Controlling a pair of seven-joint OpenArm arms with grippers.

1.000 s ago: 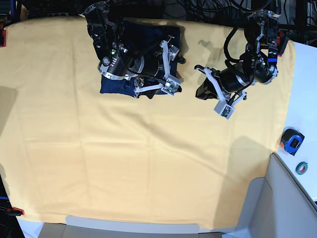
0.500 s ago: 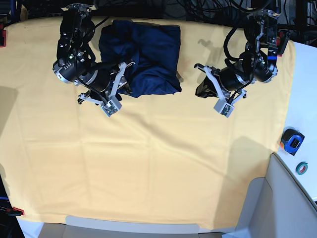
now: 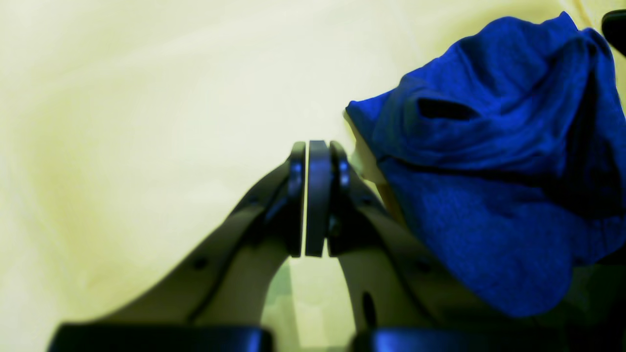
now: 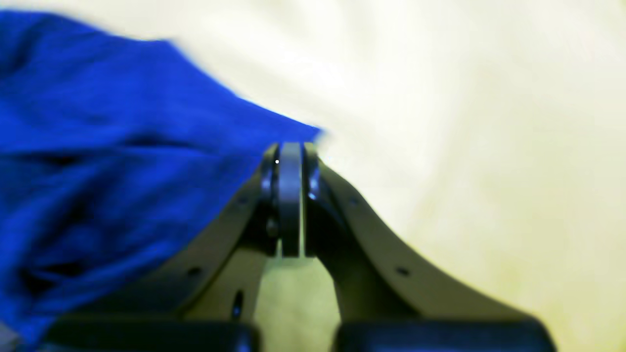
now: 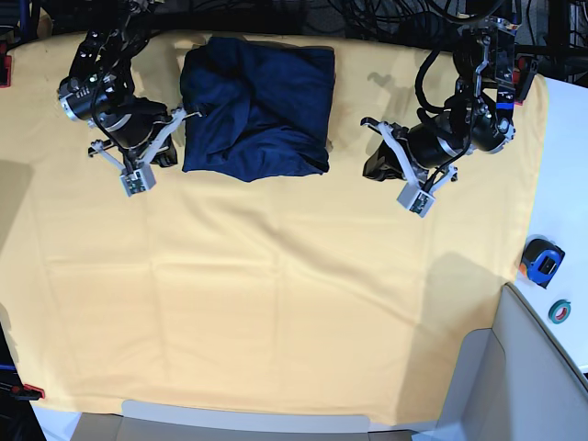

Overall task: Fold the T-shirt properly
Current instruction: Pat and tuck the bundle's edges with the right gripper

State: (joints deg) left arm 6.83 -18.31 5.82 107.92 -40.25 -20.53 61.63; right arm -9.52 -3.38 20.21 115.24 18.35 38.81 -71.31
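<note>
The dark navy T-shirt (image 5: 260, 103) lies folded into a rough rectangle at the back middle of the yellow cloth (image 5: 276, 294). My right gripper (image 5: 165, 154) is shut and empty just off the shirt's left front corner. In the right wrist view its shut tips (image 4: 291, 149) sit at the edge of the shirt (image 4: 98, 171). My left gripper (image 5: 375, 168) is shut and empty, a short way right of the shirt. In the left wrist view its tips (image 3: 318, 146) are over bare cloth, and the shirt (image 3: 489, 195) is bunched at the right.
The yellow cloth covers most of the table. A tape measure (image 5: 542, 260) and a tape roll (image 5: 559, 310) lie on the white surface at the right. Red clamps (image 5: 28, 390) hold the cloth's left edge. A grey panel (image 5: 514, 377) stands at the front right.
My right arm has swung left, from over the shirt to beside its left edge, uncovering the folded shirt. My left arm has not moved.
</note>
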